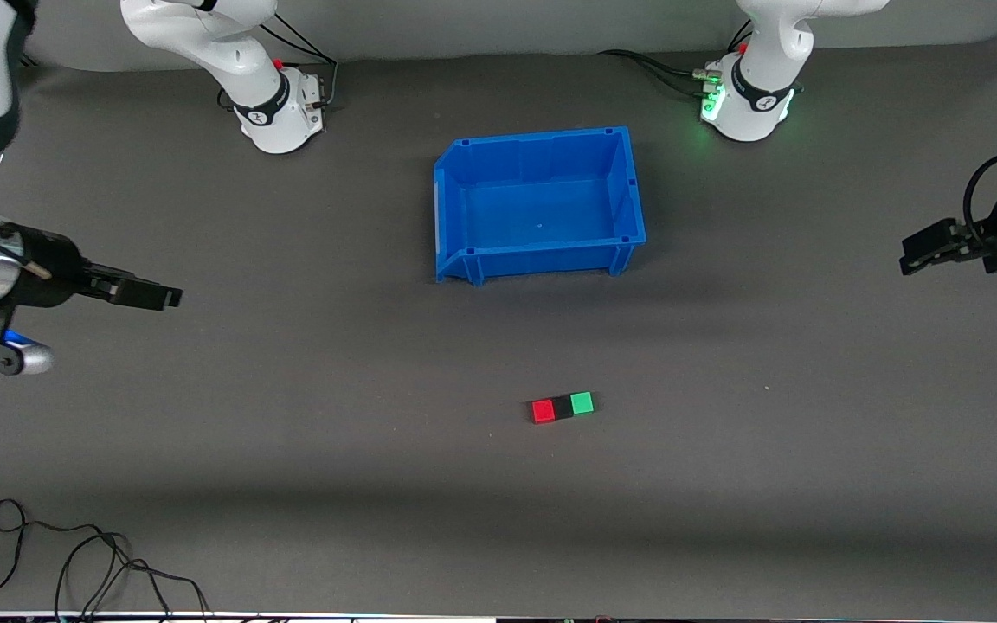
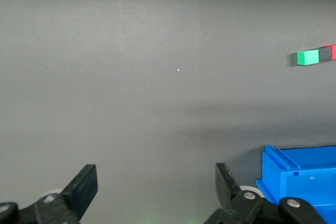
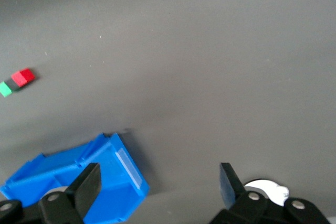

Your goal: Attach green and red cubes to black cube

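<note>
The three cubes lie in one row on the grey table, about midway along its length and nearer to the front camera than the blue bin (image 1: 542, 203). The red cube (image 1: 543, 411) sits at the right arm's end of the row, the black cube (image 1: 562, 407) in the middle, and the green cube (image 1: 582, 402) at the left arm's end. All three appear to touch face to face, so the assembly looks complete (whether the joints are actually engaged cannot be confirmed from these views).

Handling, as a judgement:
- The cubes look small, rigid and light. Smooth faces may slip under light pressure.
- The row is likely to separate if lifted by one end cube.
- Take hold across the two free side faces of the black cube, fingers square to the row.

The left gripper (image 1: 918, 251) hangs over the table edge at the left arm's end, fingers (image 2: 84, 184) spread wide and holding nothing. The right gripper (image 1: 157, 297) hangs over the table near the right arm's end, fingers (image 3: 86, 184) likewise apart and empty. Both arms are moving, well apart from the cubes.
</note>
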